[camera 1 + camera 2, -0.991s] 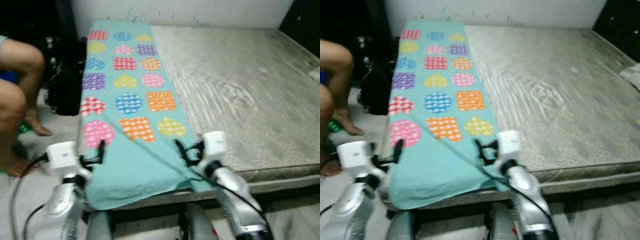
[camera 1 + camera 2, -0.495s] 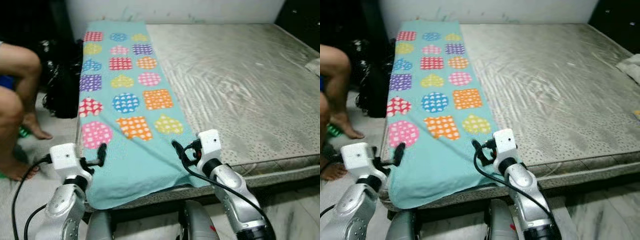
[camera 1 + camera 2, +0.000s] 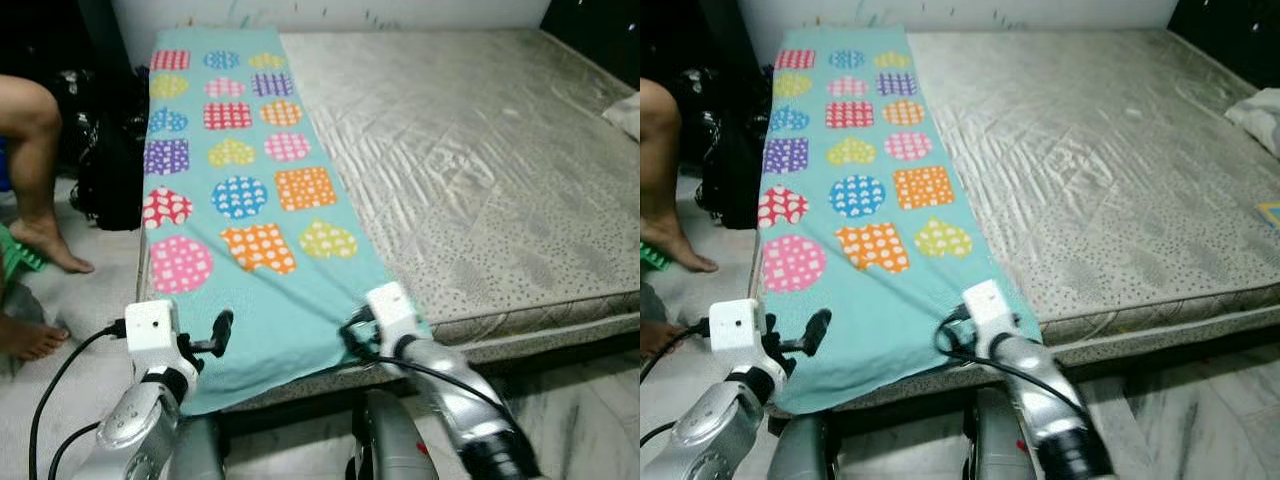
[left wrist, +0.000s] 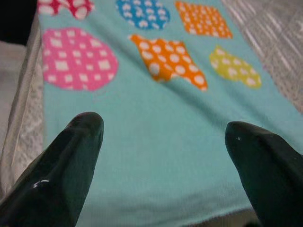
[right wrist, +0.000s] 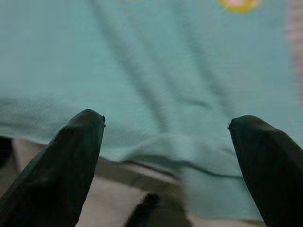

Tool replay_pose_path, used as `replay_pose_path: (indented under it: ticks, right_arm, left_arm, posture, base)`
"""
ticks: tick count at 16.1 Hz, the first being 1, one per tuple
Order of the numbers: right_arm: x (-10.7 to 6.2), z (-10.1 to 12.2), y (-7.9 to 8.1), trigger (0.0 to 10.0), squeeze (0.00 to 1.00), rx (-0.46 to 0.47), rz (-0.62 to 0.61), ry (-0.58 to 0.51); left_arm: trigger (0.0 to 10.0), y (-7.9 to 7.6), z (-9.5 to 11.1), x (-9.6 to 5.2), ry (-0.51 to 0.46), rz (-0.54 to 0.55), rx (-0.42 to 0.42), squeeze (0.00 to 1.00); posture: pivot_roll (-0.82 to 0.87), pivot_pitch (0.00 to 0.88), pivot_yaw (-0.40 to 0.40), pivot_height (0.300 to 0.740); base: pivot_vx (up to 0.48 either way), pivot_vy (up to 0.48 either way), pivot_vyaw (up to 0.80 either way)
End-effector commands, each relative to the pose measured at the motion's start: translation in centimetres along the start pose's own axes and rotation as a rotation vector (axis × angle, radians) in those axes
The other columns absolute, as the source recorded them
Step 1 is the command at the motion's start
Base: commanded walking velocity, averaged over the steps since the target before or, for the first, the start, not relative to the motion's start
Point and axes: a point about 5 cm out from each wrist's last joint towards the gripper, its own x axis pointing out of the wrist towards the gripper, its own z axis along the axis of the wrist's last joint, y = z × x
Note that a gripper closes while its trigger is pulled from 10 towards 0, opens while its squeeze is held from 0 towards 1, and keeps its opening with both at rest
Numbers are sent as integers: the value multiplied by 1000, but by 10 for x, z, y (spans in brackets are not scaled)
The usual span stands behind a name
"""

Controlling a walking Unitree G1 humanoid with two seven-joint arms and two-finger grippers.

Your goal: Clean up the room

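A teal blanket [image 3: 240, 180] with coloured dotted patches lies flat along the left strip of a bare grey mattress [image 3: 480, 150]. Its near hem hangs slightly over the mattress's front edge. My left gripper [image 3: 221, 328] is open and hovers over the blanket's near left corner; in the left wrist view the teal cloth [image 4: 156, 137] lies between the spread fingers [image 4: 71, 156]. At the near right corner my right gripper [image 3: 352, 336] is open too. In the right wrist view its fingers [image 5: 71, 156] straddle the wrinkled hem [image 5: 161, 142]. Neither gripper holds anything.
A person's bare leg [image 3: 35, 130] and foot [image 3: 30, 335] are on the floor to the left, beside black bags [image 3: 105, 150]. A white pillow [image 3: 625, 110] lies at the mattress's far right edge. Pale marble floor [image 3: 590, 400] runs in front of the bed.
The camera has shifted a little. Both grippers have drawn back and down toward the blanket's near hem. The blanket has stayed flat.
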Motion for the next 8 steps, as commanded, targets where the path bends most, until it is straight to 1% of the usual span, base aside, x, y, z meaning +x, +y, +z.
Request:
replay_pose_path:
  ticks: [1, 3, 4, 5, 6, 7, 8]
  right_arm:
    - [6, 5, 8, 10000, 0, 2, 30, 7]
    - [17, 14, 23, 10000, 0, 12, 53, -8]
    - [25, 21, 30, 10000, 0, 38, 36, -32]
    - [29, 23, 31, 10000, 0, 52, 16, -35]
    - [33, 27, 31, 10000, 0, 80, -17, -64]
    - [35, 31, 30, 10000, 0, 120, -45, -99]
    - [37, 33, 31, 10000, 0, 134, -55, -117]
  left_arm:
    - [10000, -4, 0, -3, 17, -25, -2, 0]
    - [10000, -9, -3, -6, 47, -60, -13, 0]
    - [10000, -15, -2, -9, 67, -100, -20, 0]
    - [10000, -18, -1, -11, 73, -120, -21, 0]
    - [10000, -21, -1, -13, 79, -138, -13, 0]
    - [10000, -20, -3, -16, 89, -136, -5, 0]
    - [10000, -18, -4, -18, 95, -126, -8, 0]
  posture:
    - [-60, 175, -48, 592]
    - [-55, 187, -37, 592]
    - [-44, 192, -30, 592]
    - [-35, 195, -29, 592]
    - [-23, 202, -26, 592]
    - [-10, 209, -24, 592]
    - [-6, 215, -21, 592]
  base:
    - [0, 0, 0]
    - [0, 0, 0]
    - [0, 0, 0]
    - [0, 0, 0]
    - [0, 0, 0]
    - [0, 0, 0]
    - [0, 0, 0]
